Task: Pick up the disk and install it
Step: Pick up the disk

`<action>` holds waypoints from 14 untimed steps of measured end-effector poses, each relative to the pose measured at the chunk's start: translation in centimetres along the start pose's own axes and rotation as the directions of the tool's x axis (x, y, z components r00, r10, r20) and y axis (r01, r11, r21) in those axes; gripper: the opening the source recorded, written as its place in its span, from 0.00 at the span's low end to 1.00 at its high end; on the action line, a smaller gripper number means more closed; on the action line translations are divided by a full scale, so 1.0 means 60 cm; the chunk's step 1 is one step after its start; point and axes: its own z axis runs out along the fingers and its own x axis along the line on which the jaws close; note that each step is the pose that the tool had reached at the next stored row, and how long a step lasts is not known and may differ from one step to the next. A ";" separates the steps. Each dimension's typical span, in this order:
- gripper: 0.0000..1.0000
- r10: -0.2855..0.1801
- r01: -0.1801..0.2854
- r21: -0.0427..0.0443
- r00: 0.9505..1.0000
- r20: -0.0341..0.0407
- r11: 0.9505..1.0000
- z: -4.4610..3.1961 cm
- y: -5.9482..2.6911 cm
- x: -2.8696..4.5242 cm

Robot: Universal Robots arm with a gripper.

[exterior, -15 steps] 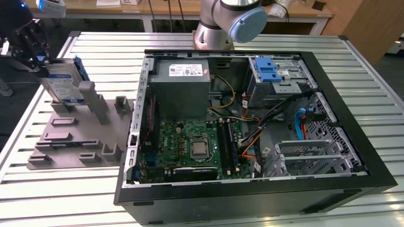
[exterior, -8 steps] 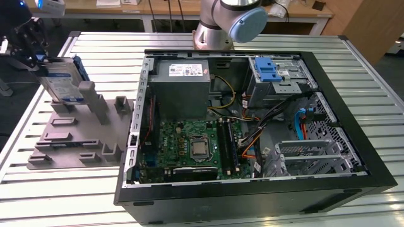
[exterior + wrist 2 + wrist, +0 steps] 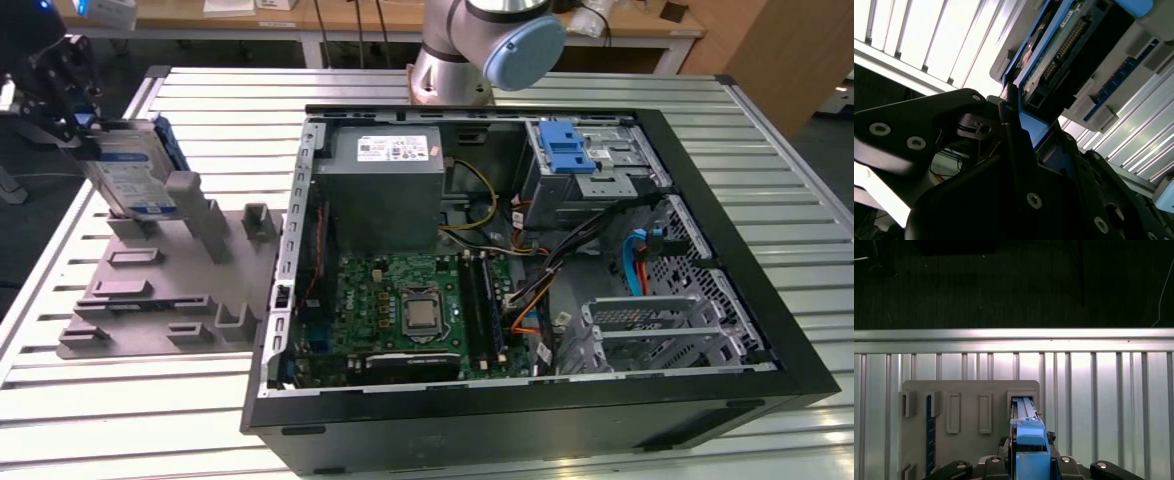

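Pinched between the jaws of the gripper (image 3: 83,125), at the exterior view's left: the disk (image 3: 130,175), tilted, blue side rail showing, lower end right by a grey slotted holder (image 3: 147,290) on the bench (image 3: 107,420). Towards the exterior view's right, well apart from the disk: an open computer case (image 3: 694,230).

The disk (image 3: 131,175) stands over the rack (image 3: 147,300), case (image 3: 534,420) to the exterior view's right.
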 end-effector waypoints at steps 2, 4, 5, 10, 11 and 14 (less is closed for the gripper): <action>0.36 0.000 0.000 0.000 1.000 0.000 1.000 -0.001 0.000 0.000; 0.36 0.000 0.000 0.000 1.000 0.000 1.000 -0.001 0.000 0.000; 0.36 0.000 0.000 0.000 1.000 0.000 1.000 -0.008 0.000 0.000; 0.36 0.000 0.000 0.000 1.000 0.000 1.000 -0.012 0.000 0.000; 0.36 0.000 0.000 0.000 1.000 0.000 1.000 -0.013 0.000 0.000; 0.36 0.000 0.000 0.000 1.000 0.000 1.000 -0.016 0.000 0.000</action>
